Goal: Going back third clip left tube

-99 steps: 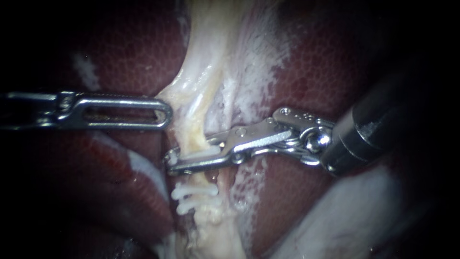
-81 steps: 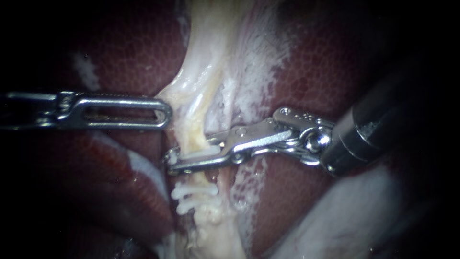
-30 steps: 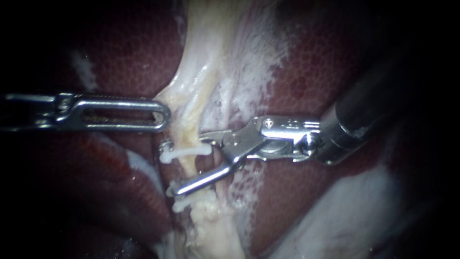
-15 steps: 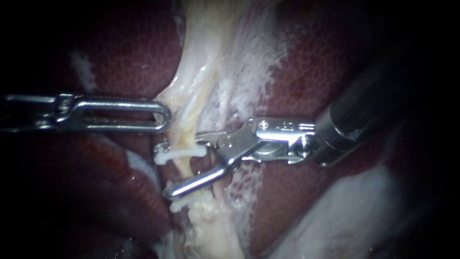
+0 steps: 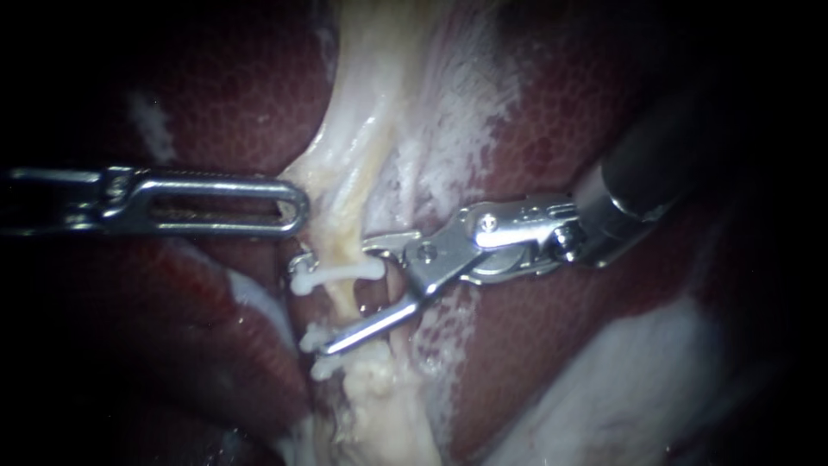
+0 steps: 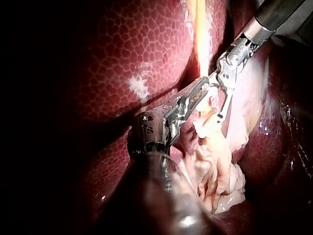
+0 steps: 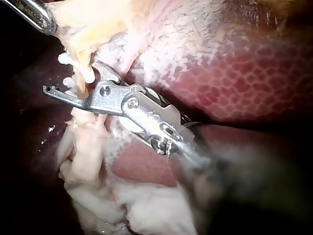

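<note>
Uppermost clip (image 5: 336,274) of three white clips set across the pale tube (image 5: 347,233), which runs from 12 to 6 o'clock through the middle of the endoscope view; the two lower clips (image 5: 315,338) lie close together on its 6 o'clock side. Your right instrument (image 5: 312,302) enters from 2 o'clock with its jaws apart and gripping nothing. One jaw passes behind the tube just to 12 o'clock of the uppermost clip; the other lies in front of the tube, against the lower clips. The uppermost clip sits free between them, so the step in hand is judged to be the withdrawal. Back out along the shaft's own line toward 2 o'clock, with the jaws wide until both tips clear the tube; closing early would likely catch the tube or a clip end. Watch the front jaw, whose tip could drag the lower clips. Your left instrument (image 5: 297,205) comes in from 9 o'clock, its tip touching pale tissue at the tube's edge; whether it grips cannot be told. Leave it steady over the liver (image 5: 552,112).
</note>
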